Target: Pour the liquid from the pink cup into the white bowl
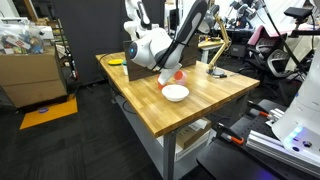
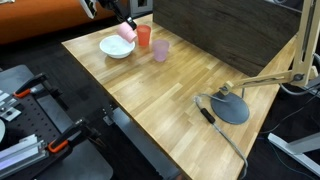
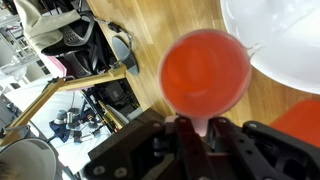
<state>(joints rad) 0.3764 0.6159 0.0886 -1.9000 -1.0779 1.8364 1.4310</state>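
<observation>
My gripper [image 3: 200, 128] is shut on the pink cup [image 3: 205, 72], gripping its handle between the fingers. In the wrist view the cup looks reddish inside. In an exterior view the pink cup [image 2: 126, 33] is tilted on its side over the edge of the white bowl [image 2: 114, 48], with the gripper [image 2: 128, 23] above it. The bowl also shows in the wrist view [image 3: 285, 40] at the top right and in an exterior view [image 1: 175, 93]. I cannot tell whether liquid is flowing.
A red-orange cup [image 2: 144, 37] stands right beside the bowl, and a lavender cup [image 2: 160, 50] next to it. A desk lamp with a round grey base [image 2: 230, 106] and a cable sits on the wooden table [image 2: 170, 95]. A dark panel [image 2: 230, 30] backs the table.
</observation>
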